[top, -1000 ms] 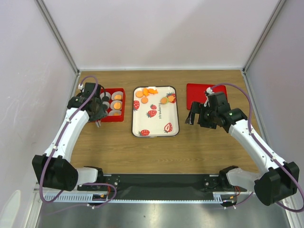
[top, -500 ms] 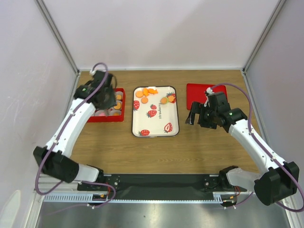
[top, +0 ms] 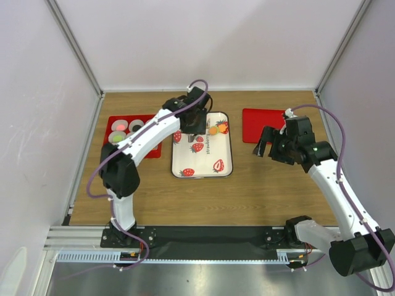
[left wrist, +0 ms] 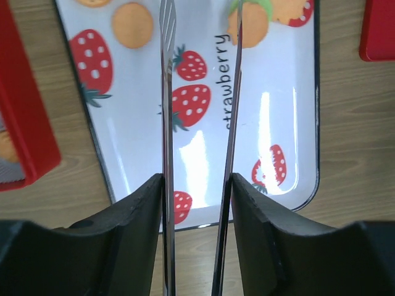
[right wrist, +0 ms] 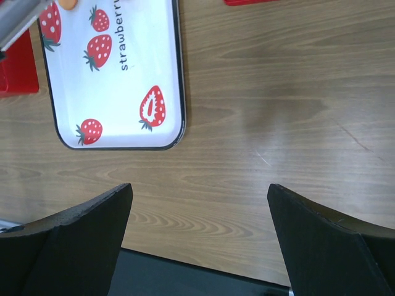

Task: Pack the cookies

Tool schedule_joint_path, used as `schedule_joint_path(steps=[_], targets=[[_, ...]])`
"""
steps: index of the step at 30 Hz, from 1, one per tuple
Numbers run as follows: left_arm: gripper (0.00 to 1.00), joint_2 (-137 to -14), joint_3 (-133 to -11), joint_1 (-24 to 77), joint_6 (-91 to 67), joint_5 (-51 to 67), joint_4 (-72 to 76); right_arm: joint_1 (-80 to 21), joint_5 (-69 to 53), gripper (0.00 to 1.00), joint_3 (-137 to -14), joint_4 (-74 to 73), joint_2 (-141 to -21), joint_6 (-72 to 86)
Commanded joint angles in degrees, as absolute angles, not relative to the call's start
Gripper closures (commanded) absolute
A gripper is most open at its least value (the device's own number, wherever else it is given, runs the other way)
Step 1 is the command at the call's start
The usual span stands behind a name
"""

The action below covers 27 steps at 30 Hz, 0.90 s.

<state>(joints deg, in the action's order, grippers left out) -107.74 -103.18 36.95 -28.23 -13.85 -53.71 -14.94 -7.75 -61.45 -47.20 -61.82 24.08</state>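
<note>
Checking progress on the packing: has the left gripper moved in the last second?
Yes. The left gripper swung right, from over the red box to above the strawberry tray.

left arm (top: 148, 126) stretched over red box (top: 117, 120), bare table (top: 259, 185) under right gripper (top: 264, 145)

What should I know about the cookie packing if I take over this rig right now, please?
Left gripper: open, empty, above the far end of the tray, near the cookies.
Right gripper: open, empty, over the table right of the tray.
Done: the box on the left has cookies in some cups.
Left: a few orange cookies, one with green on it, lie on the tray and need moving over. The lid lies apart on the right, not on the box.
</note>
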Motion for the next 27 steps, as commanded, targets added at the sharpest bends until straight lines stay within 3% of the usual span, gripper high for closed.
schedule_joint_path(steps=[1,27], targets=[[0.48,-109.1,-108.5,37.5,-27.2,-11.3,-51.3,-13.8,-6.5,0.0,-63.7,-50.0,-60.0,22.9],[0.46,-115.2,-111.7,39.4,-26.4,-9.4,-52.8,-11.9,-6.4,0.0,-63.2,-51.5,-58.0,22.1]])
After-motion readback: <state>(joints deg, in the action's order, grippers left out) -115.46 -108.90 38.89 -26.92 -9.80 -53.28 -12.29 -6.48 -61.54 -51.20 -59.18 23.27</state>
